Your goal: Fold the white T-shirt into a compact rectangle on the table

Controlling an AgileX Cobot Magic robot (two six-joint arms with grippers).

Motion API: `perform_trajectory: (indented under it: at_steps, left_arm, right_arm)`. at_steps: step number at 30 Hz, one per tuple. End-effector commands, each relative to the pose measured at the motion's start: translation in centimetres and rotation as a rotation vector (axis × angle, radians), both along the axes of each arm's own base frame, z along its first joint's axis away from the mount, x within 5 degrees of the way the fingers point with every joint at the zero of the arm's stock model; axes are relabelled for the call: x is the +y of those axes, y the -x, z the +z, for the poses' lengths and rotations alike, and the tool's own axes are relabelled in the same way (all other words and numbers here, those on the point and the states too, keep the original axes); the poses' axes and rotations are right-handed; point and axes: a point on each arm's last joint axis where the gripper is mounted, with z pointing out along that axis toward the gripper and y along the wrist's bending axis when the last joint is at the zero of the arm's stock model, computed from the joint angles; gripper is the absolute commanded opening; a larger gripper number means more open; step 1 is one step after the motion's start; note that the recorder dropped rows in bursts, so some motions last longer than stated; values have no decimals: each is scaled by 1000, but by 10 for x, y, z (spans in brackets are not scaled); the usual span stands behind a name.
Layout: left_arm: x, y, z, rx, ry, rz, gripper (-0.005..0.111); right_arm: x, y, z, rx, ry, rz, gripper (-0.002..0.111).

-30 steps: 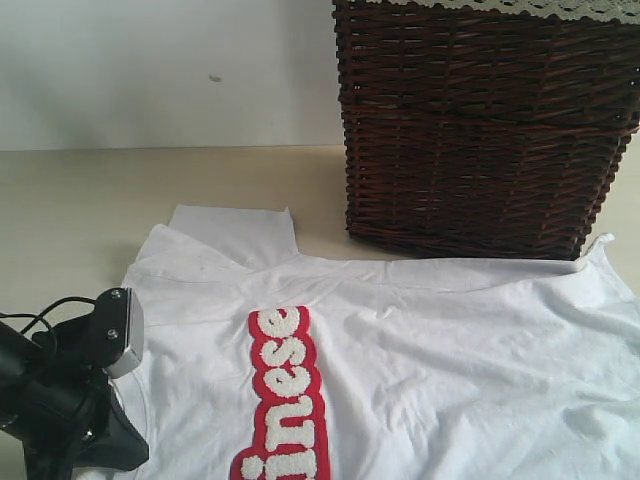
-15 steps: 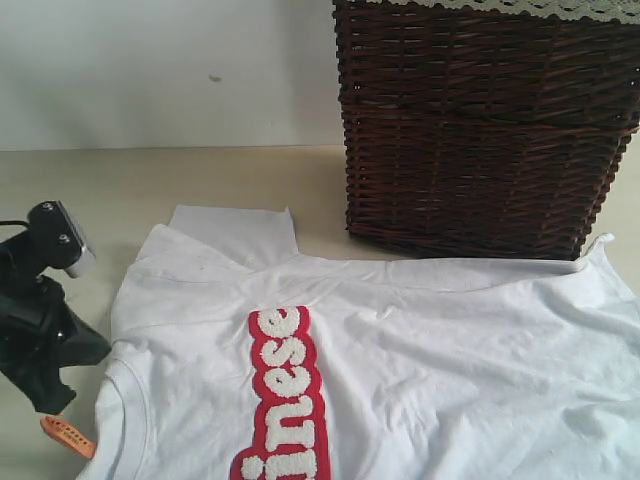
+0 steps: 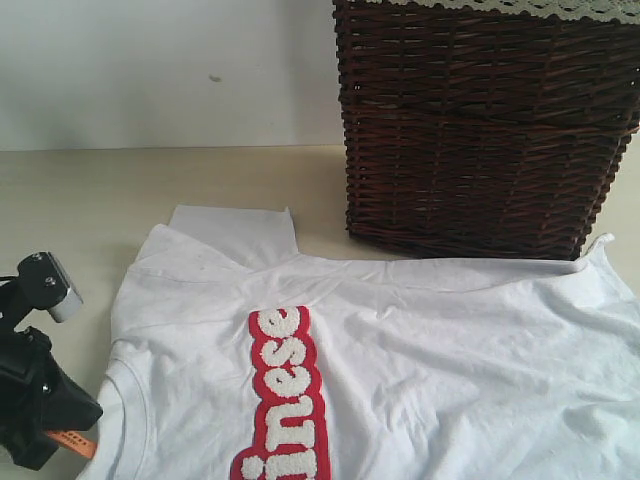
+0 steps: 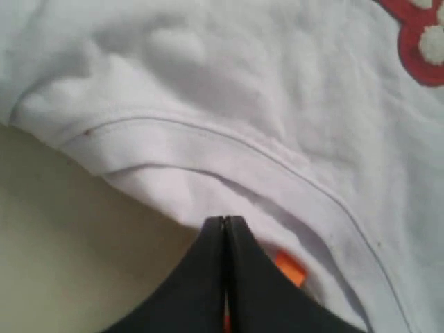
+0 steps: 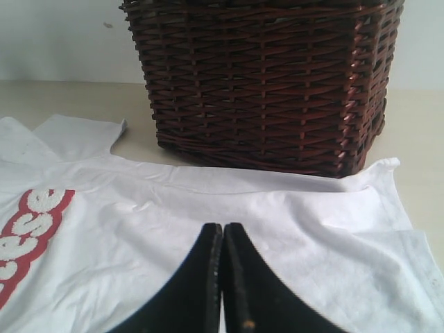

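Observation:
The white T-shirt lies spread on the table, its red band of fuzzy white lettering running toward the front edge. My left gripper is shut at the front left, tips at the collar's edge. The small orange tag lies partly under its fingers; the jaws are pressed together with no cloth between the tips. My right gripper is also shut and empty, hovering over the shirt's right half. It is out of the exterior view.
A tall dark wicker basket with a lace-edged liner stands at the back right, touching the shirt's far hem. One sleeve points toward the back wall. Bare table shows left of the shirt.
The left gripper pulled off the shirt's left shoulder to the left, then dropped toward the front edge beside the collar. The orange tag came into sight. The shirt's left edge flattened.

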Motion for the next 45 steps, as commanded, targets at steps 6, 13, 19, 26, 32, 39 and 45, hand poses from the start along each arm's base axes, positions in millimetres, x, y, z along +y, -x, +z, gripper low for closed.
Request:
perform_trajectory:
  at_steps: [6,13,19,26,32,39,45]
  left_arm:
    - [-4,-1,-3,5,25,5,0]
    - [-33,6,-16,42,10,-85,0]
    - [-48,8,-31,30,-57,-119,0]
    - [-46,3,-32,-26,-107,-98,0]
    - [-42,-2,-36,-75,-158,-73,0]
    - [-31,-3,-45,-94,-251,-64,0]
    - [-34,1,-35,-85,-207,-67,0]
  right_arm:
    - [0,0,-1,-7,-2,-3,0]
    - [0,0,-1,-7,-2,-3,0]
    - [0,0,-1,-7,-2,-3,0]
    - [0,0,-1,-7,-2,-3,0]
    - [0,0,-1,-7,-2,-3,0]
    - [0,0,-1,-7,-2,-3,0]
    - [0,0,-1,-7,-2,-3,0]
